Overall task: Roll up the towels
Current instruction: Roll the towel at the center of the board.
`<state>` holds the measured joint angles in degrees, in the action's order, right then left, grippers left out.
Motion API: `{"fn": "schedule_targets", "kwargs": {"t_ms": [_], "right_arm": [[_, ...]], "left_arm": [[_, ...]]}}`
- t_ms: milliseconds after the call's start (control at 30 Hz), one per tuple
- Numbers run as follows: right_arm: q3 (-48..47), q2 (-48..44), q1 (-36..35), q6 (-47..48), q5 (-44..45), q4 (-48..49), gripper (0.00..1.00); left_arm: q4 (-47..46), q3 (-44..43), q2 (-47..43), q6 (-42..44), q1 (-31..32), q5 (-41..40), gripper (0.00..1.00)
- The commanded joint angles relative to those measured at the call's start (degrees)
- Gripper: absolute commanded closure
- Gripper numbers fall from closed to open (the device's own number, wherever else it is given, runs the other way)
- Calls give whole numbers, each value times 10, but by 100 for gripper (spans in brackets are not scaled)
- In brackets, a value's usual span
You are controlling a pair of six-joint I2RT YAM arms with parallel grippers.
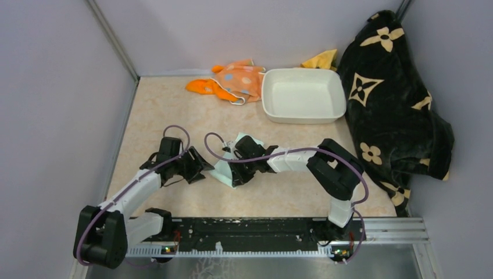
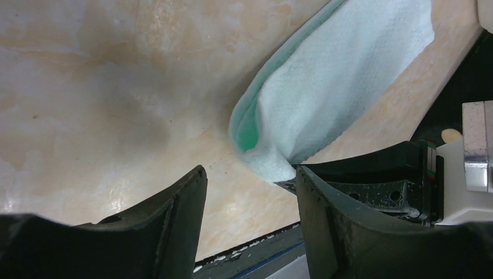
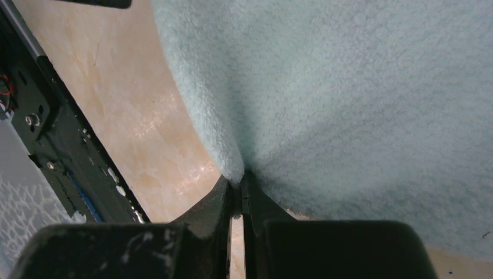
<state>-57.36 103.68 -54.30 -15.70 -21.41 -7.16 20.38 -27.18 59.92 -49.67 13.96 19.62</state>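
The pale mint green towel (image 1: 221, 171) lies folded on the table between the two arms. My right gripper (image 1: 234, 176) is shut on the towel's near edge; in the right wrist view its jaws (image 3: 237, 187) pinch a fold of the mint towel (image 3: 349, 104). My left gripper (image 1: 200, 166) is open just left of it. In the left wrist view its jaws (image 2: 251, 195) frame bare table, with the corner of the mint towel (image 2: 337, 87) just beyond its right finger. The plain orange towel (image 1: 201, 86) and the polka-dot towel (image 1: 244, 78) lie crumpled at the back.
A white rectangular dish (image 1: 273, 107) stands at the back, right of the two crumpled towels. A yellow cloth (image 1: 321, 59) peeks out behind it. The big black flowered blanket (image 1: 395, 99) fills the right side. A black rail (image 1: 250, 226) runs along the near table edge.
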Motion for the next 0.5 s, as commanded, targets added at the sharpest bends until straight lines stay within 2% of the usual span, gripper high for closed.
{"fn": "schedule_targets", "kwargs": {"t_ms": [0, 167, 467], "right_arm": [[9, -11, 1, -29, -18, 37, 100], [15, -15, 2, -26, -10, 35, 100], [29, -23, 5, -36, -47, 62, 100]], "left_arm": [[-56, -7, 40, -25, 16, 12, 37], [-74, -28, 95, -28, 49, -14, 42], [-90, -50, 159, -10, 65, -70, 56]]}}
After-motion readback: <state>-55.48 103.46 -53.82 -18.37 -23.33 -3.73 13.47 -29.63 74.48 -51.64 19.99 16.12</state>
